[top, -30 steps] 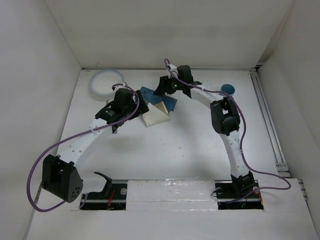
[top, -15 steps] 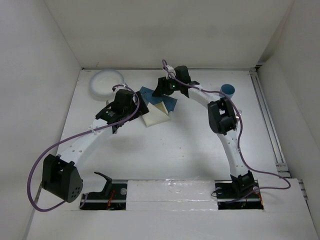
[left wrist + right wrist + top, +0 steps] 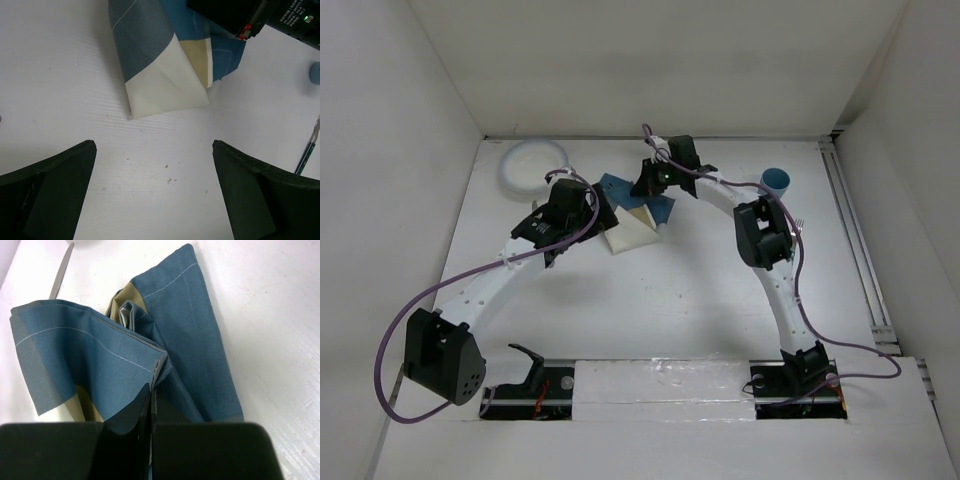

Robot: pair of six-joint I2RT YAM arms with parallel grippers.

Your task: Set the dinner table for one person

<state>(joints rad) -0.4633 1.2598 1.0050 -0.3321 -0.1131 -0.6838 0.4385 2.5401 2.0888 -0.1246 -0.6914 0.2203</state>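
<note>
1. A wide white surface (image 3: 650, 300) fills the view from above. Both arms reach to its far middle.
2. A blue-and-tan placemat (image 3: 638, 222) lies there, crumpled and partly folded, with its pale underside showing.
3. The right end effector (image 3: 151, 396) is closed, pinching a raised blue fold of the placemat between its fingers.
4. The left end effector (image 3: 152, 165) is spread wide and grips nothing. It hangs above bare surface, just beside the placemat's pale corner.
5. A white plate (image 3: 533, 165) sits at the far left, near the placemat but not touching it.
6. A blue cup (image 3: 776, 180) stands at the far right.
</note>
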